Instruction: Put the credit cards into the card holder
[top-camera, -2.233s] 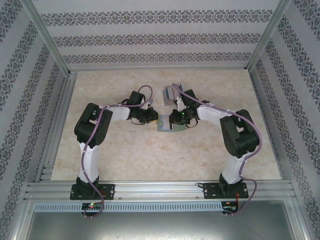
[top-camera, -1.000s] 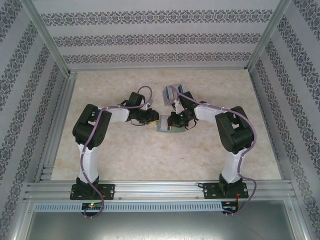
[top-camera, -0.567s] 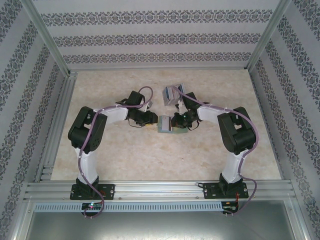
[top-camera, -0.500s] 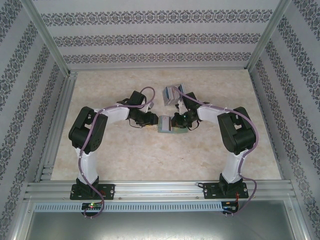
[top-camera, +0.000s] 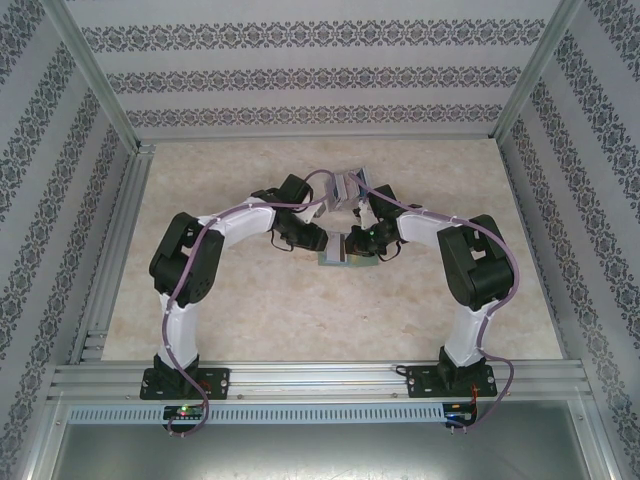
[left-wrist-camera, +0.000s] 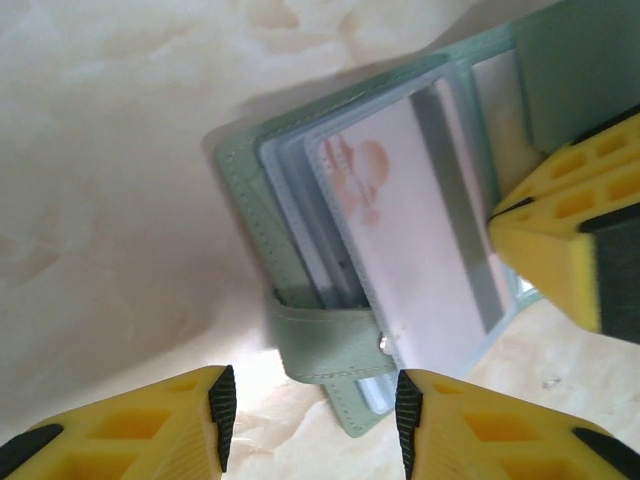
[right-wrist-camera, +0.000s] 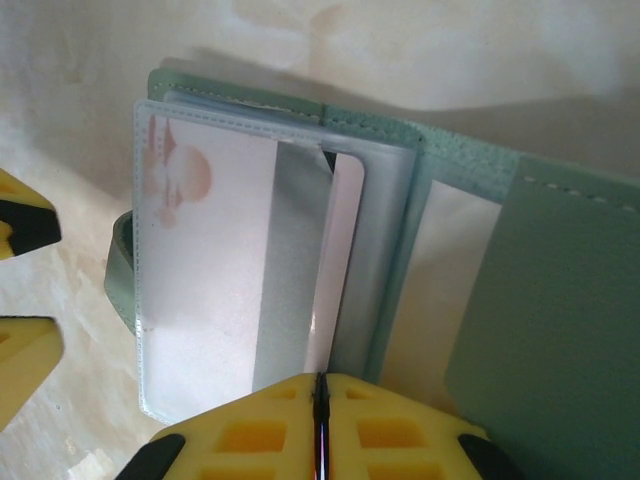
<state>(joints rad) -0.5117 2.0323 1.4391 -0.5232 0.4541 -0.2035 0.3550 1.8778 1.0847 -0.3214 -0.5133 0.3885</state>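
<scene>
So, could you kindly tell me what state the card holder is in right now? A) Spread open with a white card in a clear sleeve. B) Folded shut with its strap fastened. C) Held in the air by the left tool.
A: the right wrist view shows the card holder spread open, with a white card sitting inside a clear sleeve.

We see the green card holder (right-wrist-camera: 545, 300) lying open, a white card (right-wrist-camera: 220, 270) sleeved inside; the card bundle (top-camera: 350, 187) sits at its twelve o'clock.
</scene>
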